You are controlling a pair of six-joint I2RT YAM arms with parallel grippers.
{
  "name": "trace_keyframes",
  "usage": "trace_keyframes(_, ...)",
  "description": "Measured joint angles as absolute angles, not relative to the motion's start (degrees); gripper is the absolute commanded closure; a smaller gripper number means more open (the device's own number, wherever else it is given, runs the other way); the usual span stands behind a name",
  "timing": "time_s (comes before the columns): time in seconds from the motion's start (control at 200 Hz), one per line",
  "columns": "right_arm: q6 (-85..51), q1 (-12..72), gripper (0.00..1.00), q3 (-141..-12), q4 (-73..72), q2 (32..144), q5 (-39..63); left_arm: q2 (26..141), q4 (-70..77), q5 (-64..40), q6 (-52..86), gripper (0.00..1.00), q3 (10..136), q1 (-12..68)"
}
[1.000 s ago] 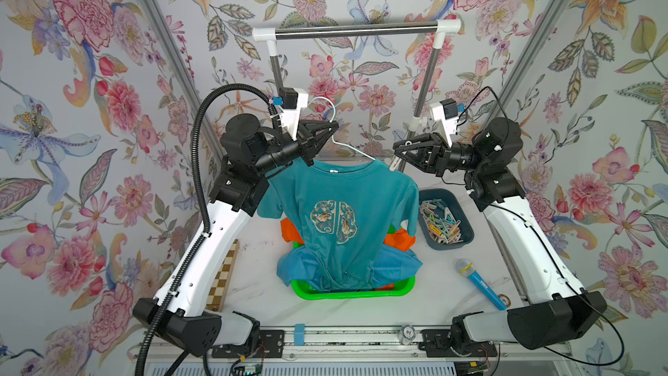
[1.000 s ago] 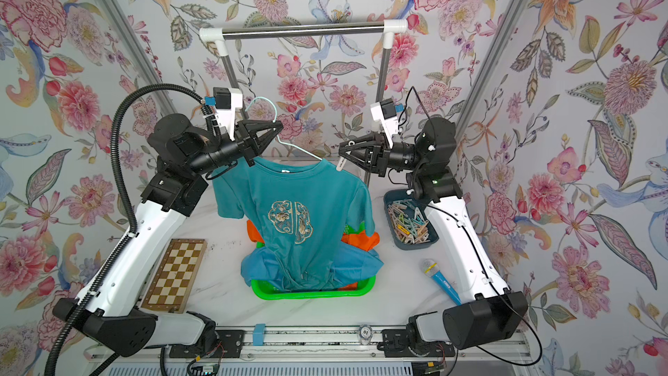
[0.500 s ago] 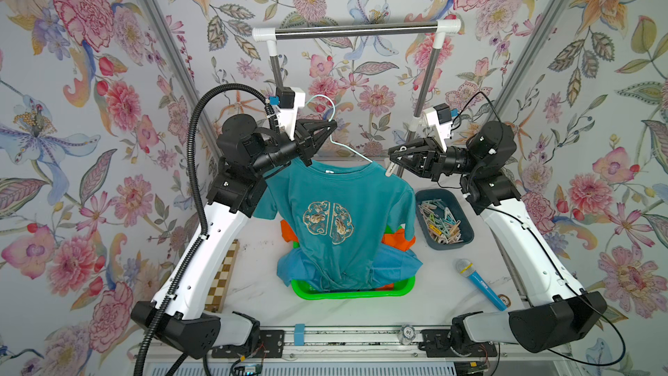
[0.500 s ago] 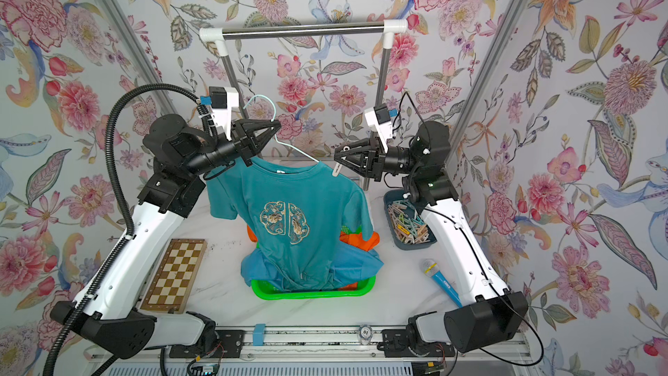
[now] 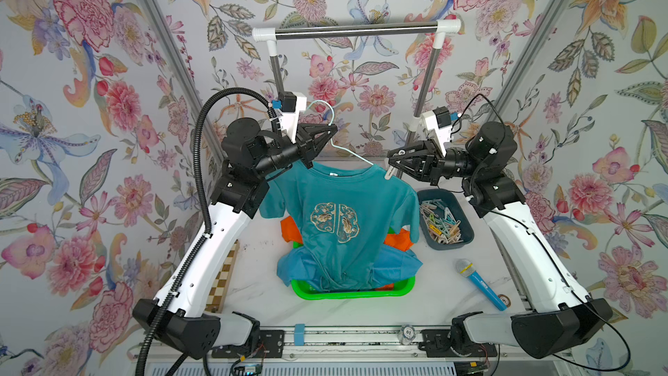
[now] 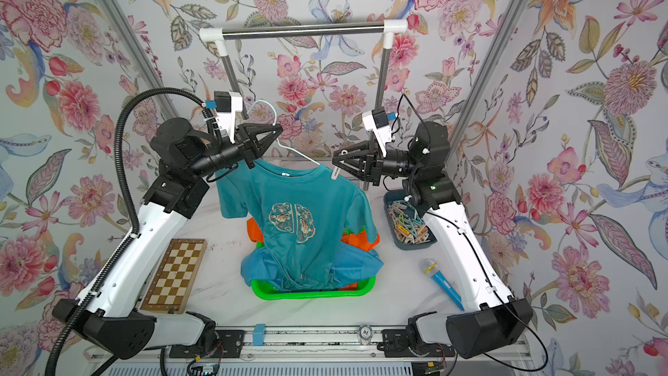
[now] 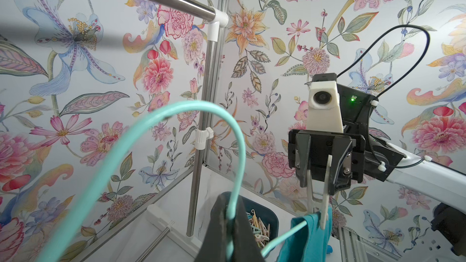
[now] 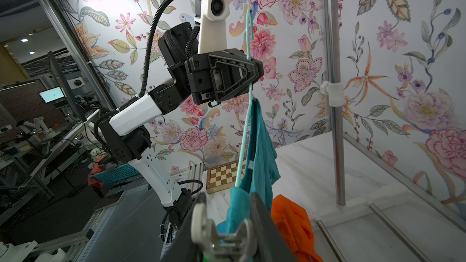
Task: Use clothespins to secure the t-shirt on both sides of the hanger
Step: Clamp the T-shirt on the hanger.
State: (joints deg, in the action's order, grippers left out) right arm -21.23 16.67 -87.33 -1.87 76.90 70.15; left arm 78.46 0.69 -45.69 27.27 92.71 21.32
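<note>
A teal t-shirt [image 5: 336,211] [image 6: 292,211] hangs on a mint wire hanger [image 5: 327,106] [image 7: 176,112], its hem in a green basket [image 5: 350,291]. My left gripper [image 5: 334,132] [image 7: 228,210] is shut on the hanger's neck below the hook. My right gripper [image 5: 390,166] [image 8: 228,197] is shut on a white clothespin [image 5: 389,173] [image 8: 222,235]. The pin's prongs are squeezed apart, with the shirt's shoulder [image 8: 239,205] between them. In the left wrist view the pin [image 7: 326,197] straddles the shoulder edge where the hanger wire enters the cloth. More clothespins [image 5: 442,220] fill a dark bin.
The dark blue bin [image 6: 392,198] stands under my right forearm. A clothes rack with a steel bar [image 5: 356,28] rises behind. Orange cloth [image 5: 289,229] lies in the basket. A blue microphone [image 5: 477,283] and a chessboard [image 6: 173,273] lie on the white table.
My right gripper with the clothespin has edged in toward the shirt's shoulder and dipped slightly. The left gripper keeps its hold on the hanger and has barely moved.
</note>
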Motion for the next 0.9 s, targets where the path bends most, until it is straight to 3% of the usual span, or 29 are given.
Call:
trace_keyframes(0.505, -18.5, 17.7, 0.7, -87.3, 0.4, 76.1, 69.6, 78.4, 2.7, -46.5, 28.8, 1.0, 92.6, 20.9)
trace_keyframes(0.741, -18.0, 17.7, 0.41, -87.3, 0.4, 76.1, 69.4, 78.4, 2.7, -46.5, 29.0, 1.0, 92.6, 20.9)
trace_keyframes(0.846, -17.8, 17.8, 0.24, -87.2, 0.4, 76.1, 68.7, 78.4, 2.7, -46.5, 29.0, 1.0, 92.6, 20.9)
trace_keyframes(0.901, -18.4, 17.9, 0.09, -86.9, 0.4, 76.1, 68.4, 78.4, 2.7, -46.5, 29.0, 1.0, 92.6, 20.9)
